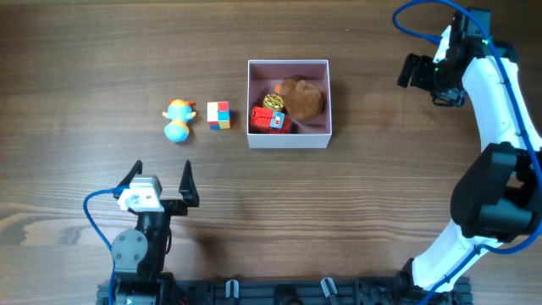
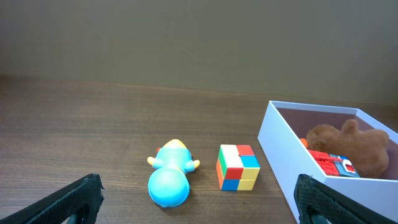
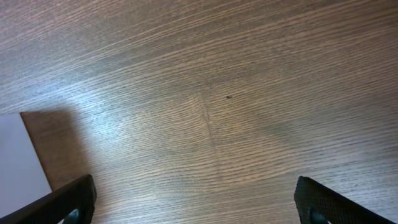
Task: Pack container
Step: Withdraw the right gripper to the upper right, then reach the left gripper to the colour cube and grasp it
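The container (image 1: pixel 288 140), a square white box with a pink inside, sits at the table's middle. It holds a brown plush toy (image 1: pixel 302 99), a red toy (image 1: pixel 270 120) and a yellow item (image 1: pixel 273 101). A blue duck toy (image 1: pixel 177 120) and a coloured cube (image 1: pixel 218 114) lie on the table left of it. In the left wrist view the duck (image 2: pixel 168 180), cube (image 2: pixel 237 167) and container (image 2: pixel 280 155) lie ahead of my open, empty left gripper (image 2: pixel 199 208). My left gripper (image 1: pixel 159 180) is near the front left. My right gripper (image 1: pixel 412 71) is open and empty, right of the container.
The right wrist view shows bare wood under my right gripper (image 3: pixel 196 202) and a white edge of the container (image 3: pixel 22 165) at the left. The arm bases stand along the front edge (image 1: pixel 271 292).
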You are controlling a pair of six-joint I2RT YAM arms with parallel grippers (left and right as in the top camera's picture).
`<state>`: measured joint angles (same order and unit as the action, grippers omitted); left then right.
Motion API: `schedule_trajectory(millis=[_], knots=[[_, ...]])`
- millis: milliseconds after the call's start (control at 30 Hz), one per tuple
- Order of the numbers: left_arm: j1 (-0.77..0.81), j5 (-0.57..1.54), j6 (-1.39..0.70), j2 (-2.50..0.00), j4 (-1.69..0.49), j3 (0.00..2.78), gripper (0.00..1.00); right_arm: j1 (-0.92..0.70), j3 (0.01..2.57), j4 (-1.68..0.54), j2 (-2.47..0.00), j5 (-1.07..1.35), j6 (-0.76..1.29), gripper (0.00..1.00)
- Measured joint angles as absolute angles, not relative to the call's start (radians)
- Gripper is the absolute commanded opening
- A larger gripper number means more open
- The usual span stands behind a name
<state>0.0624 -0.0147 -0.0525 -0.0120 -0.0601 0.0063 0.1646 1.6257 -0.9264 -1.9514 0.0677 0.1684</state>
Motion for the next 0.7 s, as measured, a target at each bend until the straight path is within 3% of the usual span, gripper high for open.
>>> schedule_trajectory(millis=[200,333,500,600,700], knots=[[0.062,0.113,-0.052,-0.012,0.052,0.01,1.0,0.165,1.626,-0.884,-1.951,0.071,0.17,1.0],[0.062,0.168,-0.043,-0.082,-0.076,0.171,1.0,0.165,1.626,-0.84,-1.951,0.071,0.172,1.0],[0.062,0.231,-0.036,-0.653,-0.424,0.776,0.99,0.165,1.625,-0.822,-1.953,0.072,0.172,1.0],[0.068,0.351,-0.038,-0.883,-0.384,0.892,0.99,0.165,1.625,-0.821,-1.953,0.071,0.172,1.0],[0.171,0.254,-0.038,-1.086,-0.523,1.003,1.0,0.165,1.625,-0.821,-1.953,0.072,0.172,1.0]])
